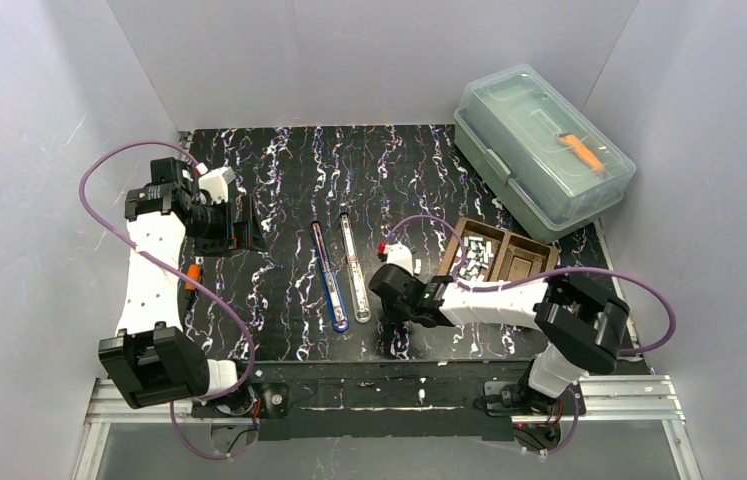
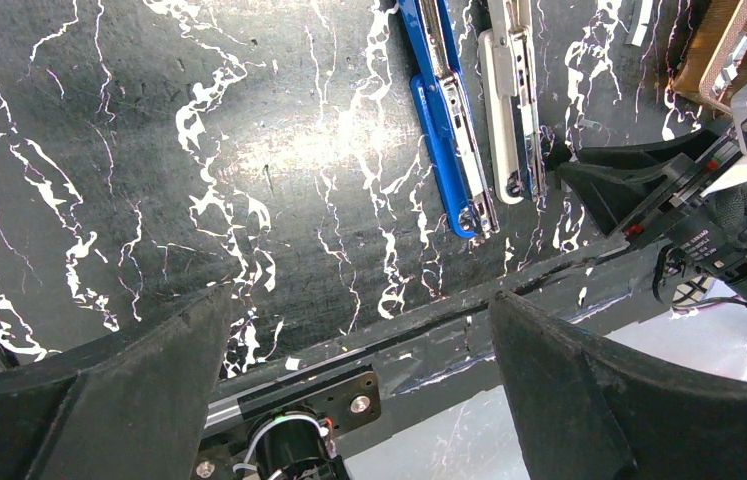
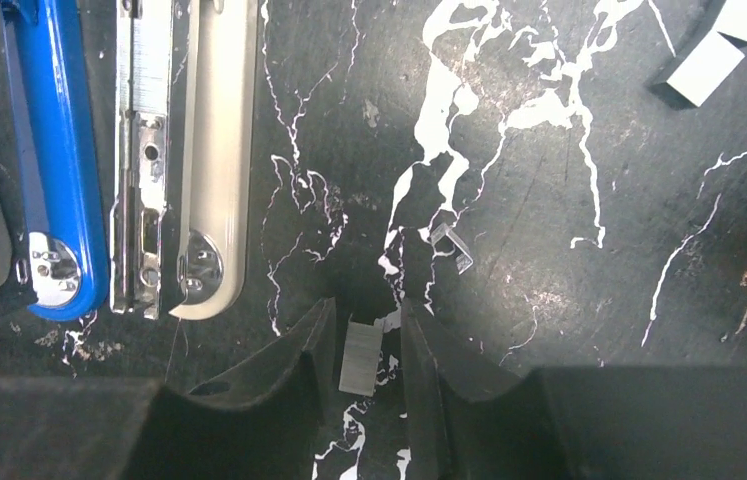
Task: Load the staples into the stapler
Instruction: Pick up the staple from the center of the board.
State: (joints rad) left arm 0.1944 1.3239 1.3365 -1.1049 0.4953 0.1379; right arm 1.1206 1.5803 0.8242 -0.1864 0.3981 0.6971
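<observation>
Staple strip (image 3: 360, 357) between the right fingers (image 3: 294, 375)

Shiny plastic, bright metal, and a dark veined counter

The counter (image 3: 599, 300) is black with white veins like marble, smooth, with a soft shine under the light. The blue stapler (image 3: 59, 150) and the cream stapler (image 3: 219, 150) have glossy plastic shells and bright metal channels. The staple strip (image 3: 360, 357) is silvery-grey metal, rather dull. The right tool (image 3: 367, 315) and the left tool (image 2: 361, 305) have matt black plastic fingers, slightly grainy. The storage box (image 1: 539, 140) is smooth, half-clear plastic. The tray (image 1: 524, 255) is brown and matt; its material I cannot tell.
</observation>
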